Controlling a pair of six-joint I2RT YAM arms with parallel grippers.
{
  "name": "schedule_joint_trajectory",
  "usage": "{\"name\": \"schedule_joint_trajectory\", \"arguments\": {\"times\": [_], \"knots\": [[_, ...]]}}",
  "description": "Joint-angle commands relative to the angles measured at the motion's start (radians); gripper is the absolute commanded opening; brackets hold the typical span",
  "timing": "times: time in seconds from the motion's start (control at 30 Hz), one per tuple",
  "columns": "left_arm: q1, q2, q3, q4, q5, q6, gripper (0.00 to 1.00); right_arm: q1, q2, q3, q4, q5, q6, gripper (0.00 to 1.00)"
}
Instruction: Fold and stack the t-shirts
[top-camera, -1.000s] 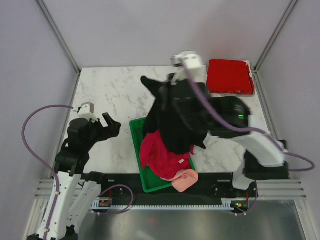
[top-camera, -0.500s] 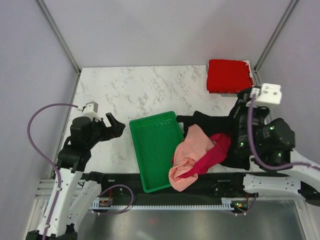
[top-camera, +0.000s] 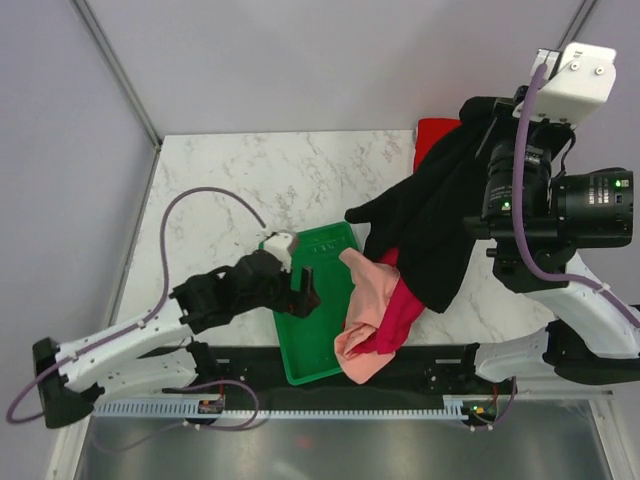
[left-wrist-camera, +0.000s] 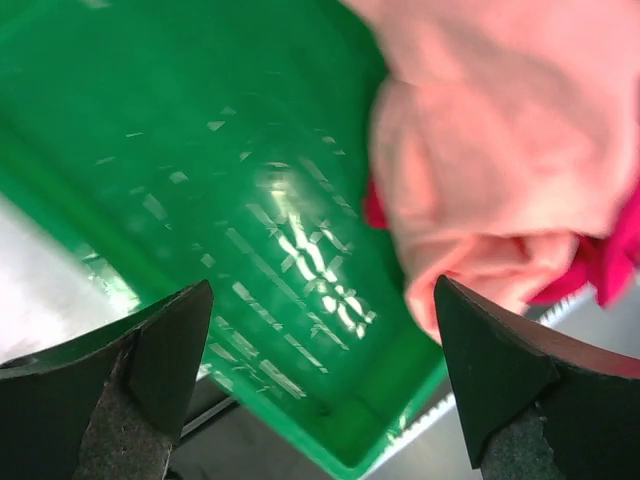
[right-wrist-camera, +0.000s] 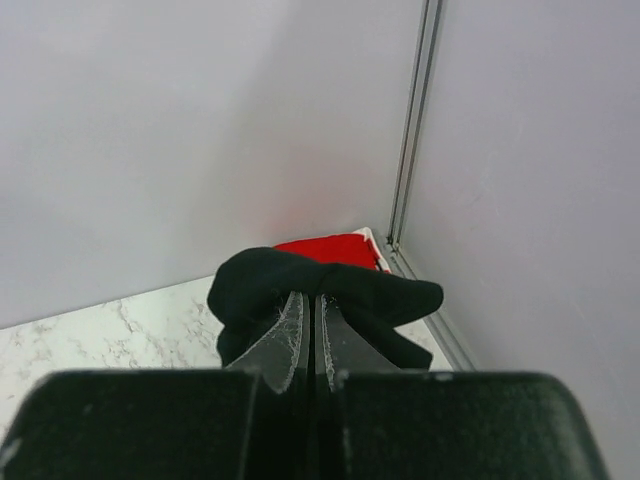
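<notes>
My right gripper (top-camera: 478, 118) is raised high at the back right and is shut on the black t-shirt (top-camera: 430, 215), which hangs down towards the table. In the right wrist view my right gripper (right-wrist-camera: 312, 303) pinches a bunch of the black t-shirt (right-wrist-camera: 330, 285). The peach t-shirt (top-camera: 362, 300) and magenta t-shirt (top-camera: 402, 312) lie crumpled over the green bin's right rim, under the black one. The folded red t-shirt (top-camera: 430, 135) lies at the back right corner, mostly hidden, and shows in the right wrist view (right-wrist-camera: 325, 249). My left gripper (top-camera: 303, 298) is open over the bin; its view (left-wrist-camera: 320, 370) shows the peach t-shirt (left-wrist-camera: 500, 140).
The green plastic bin (top-camera: 312, 335) stands at the table's near middle; its floor fills the left wrist view (left-wrist-camera: 230, 180). The marble table (top-camera: 220, 190) stretches to the left and back. Frame posts and grey walls enclose the cell. A black rail (top-camera: 430, 360) runs along the near edge.
My right arm has lifted the black t-shirt high off the table towards the back right. My left arm has swung from the left side over to the green bin.
</notes>
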Motion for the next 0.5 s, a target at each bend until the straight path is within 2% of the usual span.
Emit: {"name": "schedule_joint_trajectory", "arguments": {"times": [0.0, 0.03, 0.17, 0.27, 0.47], "knots": [[-0.208, 0.116, 0.128, 0.103, -0.221, -0.017, 1.00, -0.006, 0.010, 0.024, 0.107, -0.019, -0.083, 0.00], [-0.237, 0.152, 0.142, 0.142, -0.235, -0.008, 1.00, -0.007, -0.002, 0.013, 0.014, -0.016, -0.041, 0.00], [-0.338, 0.377, 0.189, 0.260, -0.215, 0.009, 1.00, -0.012, -0.036, -0.079, -0.010, 0.007, 0.016, 0.00], [-0.398, 0.463, 0.251, 0.354, -0.204, 0.017, 1.00, -0.013, -0.053, -0.095, -0.037, 0.015, 0.042, 0.00], [-0.478, 0.678, 0.435, 0.351, -0.230, 0.089, 1.00, -0.012, -0.072, -0.096, -0.126, 0.016, 0.113, 0.00]]}}
